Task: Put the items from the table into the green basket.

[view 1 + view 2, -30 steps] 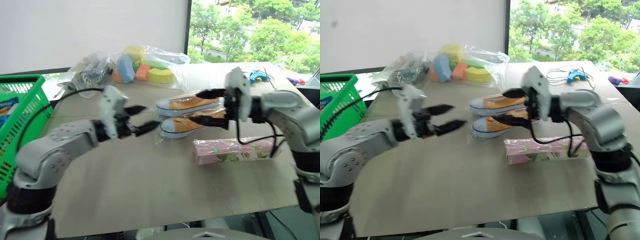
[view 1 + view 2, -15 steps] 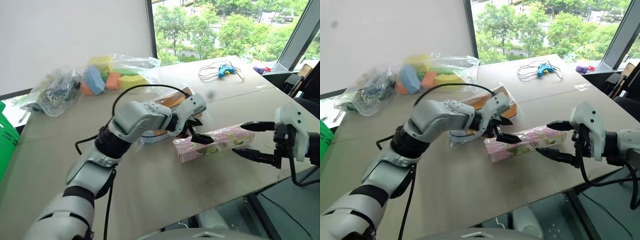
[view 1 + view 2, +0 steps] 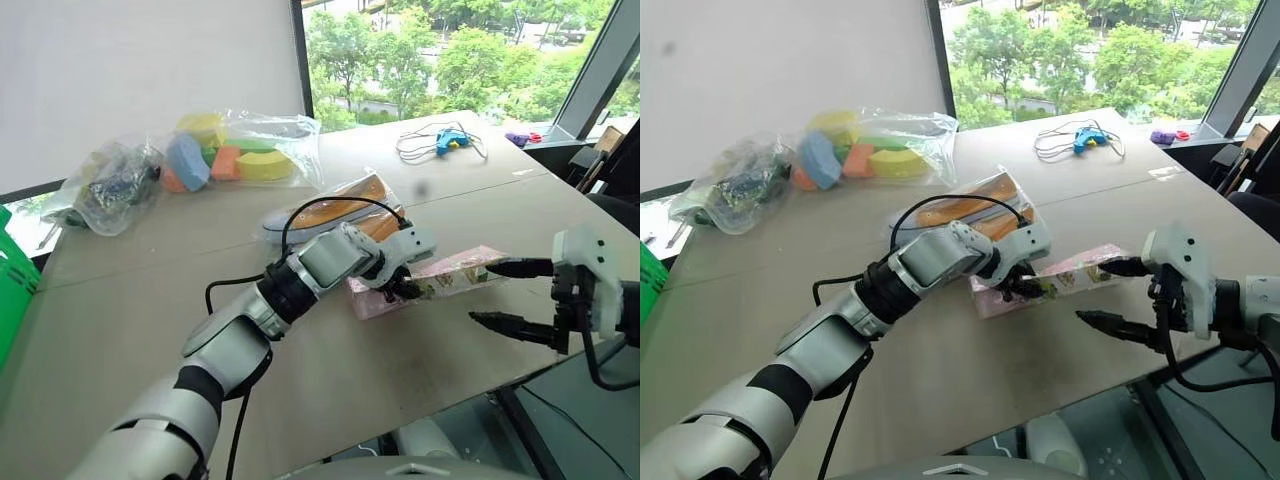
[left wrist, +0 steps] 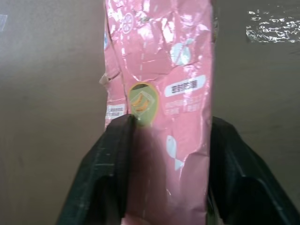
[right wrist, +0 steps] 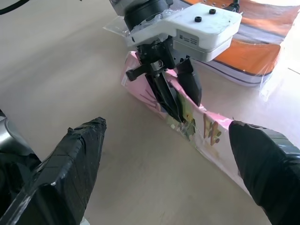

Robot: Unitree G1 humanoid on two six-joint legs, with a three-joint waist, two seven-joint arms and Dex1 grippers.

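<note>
Pink floral box (image 3: 425, 283) lying flat on table (image 3: 120, 300), long axis pointing toward right gripper (image 3: 512, 296), which is gaping wide; left gripper (image 3: 404, 289) pinching the box's near end.

Room background: daylit space beside a window.
A plain white wall (image 3: 140, 70) stands behind, meeting a dark-framed window (image 3: 420, 50) that shows green trees (image 3: 470, 60) outside in bright daylight.

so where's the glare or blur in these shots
Left wrist view: glare streaks on the crinkled wrap of the pink box, and its near end between the fingers sits in soft shadow. Eye views: the window is bright. Right wrist view: the near fingers look soft.
</note>
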